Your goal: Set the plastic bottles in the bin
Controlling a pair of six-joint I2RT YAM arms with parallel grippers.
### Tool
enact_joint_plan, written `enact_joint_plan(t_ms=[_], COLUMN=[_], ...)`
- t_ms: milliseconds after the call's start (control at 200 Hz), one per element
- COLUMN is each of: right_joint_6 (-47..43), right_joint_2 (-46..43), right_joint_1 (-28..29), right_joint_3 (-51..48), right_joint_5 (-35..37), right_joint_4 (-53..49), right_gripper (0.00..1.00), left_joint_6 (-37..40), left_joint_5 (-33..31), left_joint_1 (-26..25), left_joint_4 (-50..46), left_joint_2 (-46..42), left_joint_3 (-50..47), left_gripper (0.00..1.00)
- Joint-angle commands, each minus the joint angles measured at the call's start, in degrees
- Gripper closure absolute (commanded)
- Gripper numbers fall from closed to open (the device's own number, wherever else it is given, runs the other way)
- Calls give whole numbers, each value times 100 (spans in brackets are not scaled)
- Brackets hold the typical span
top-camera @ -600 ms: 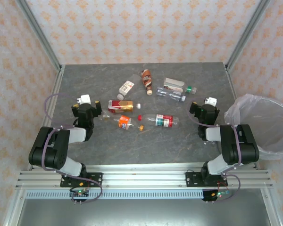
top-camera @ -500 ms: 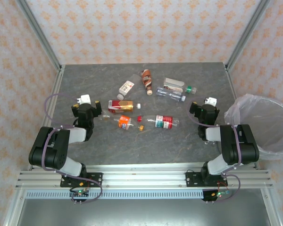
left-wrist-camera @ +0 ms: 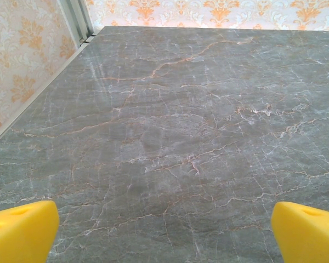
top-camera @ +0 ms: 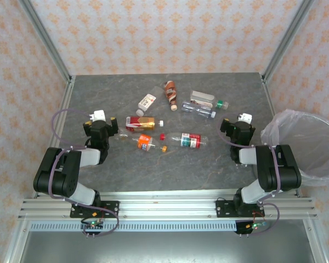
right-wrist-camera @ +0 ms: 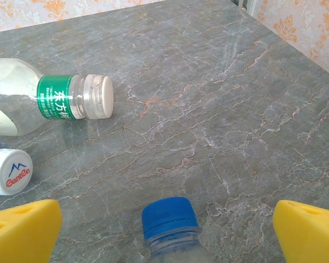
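Left end effector (left-wrist-camera: 164, 235) wide, empty, desk (left-wrist-camera: 170, 109) ahead, right end effector (right-wrist-camera: 167, 241) wide, blue-capped bottle (right-wrist-camera: 169, 218) close between fingertips

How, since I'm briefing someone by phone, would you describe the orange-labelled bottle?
On the grey table, find the bottles' near row. The orange-labelled bottle lies at its left end, in front of the red-and-gold bottle. No other label is plain orange.
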Motion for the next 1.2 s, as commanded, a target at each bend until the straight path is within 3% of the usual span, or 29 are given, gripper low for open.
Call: enact_joint_plan(t_ms=[0,360,430,540,616,716,881,951,1066,1196], right_joint_6=[59,-47,-143,-303,-360,-379,-311,-160,675,818], right_joint_2=[-28,-73,-209,-524,-750,-1067,-1542,-1682,-1779,-1545], right_joint_1=[17,26,23,24,26,41,105,122,123,123], right_joint_3=[42,18,25,109,184,217,435,562,1061,1670], right_joint_5=[128,-166,-382,-777,-984,-1249,-1262,-997,81,33], right_joint_4=[159,162,40,-399,-742,-1112,-1930,-2310,-3642,-5020], right_gripper=[1,1,1,1,1,1,1,1,1,1], left_joint_6=[48,64,81,49,47,-114,-897,-1357,-2219,-2878], left_joint_5=[-10,-1,32,-24,-42,-531,-1360,-1314,-1195,-774], left_joint_1=[0,0,5,-1,-10,-23,-25,-36,-118,-215], left_joint_4=[-6,19,-279,-1538,-1585,-1784,-2392,-2648,-3631,-4500], left_joint_2=[-4,-20,-136,-471,-588,-741,-1120,-1227,-1343,-1579], left_joint_3=[25,8,137,674,697,754,1011,1126,1546,1785], left_gripper=[0,0,0,0,0,0,0,0,0,0])
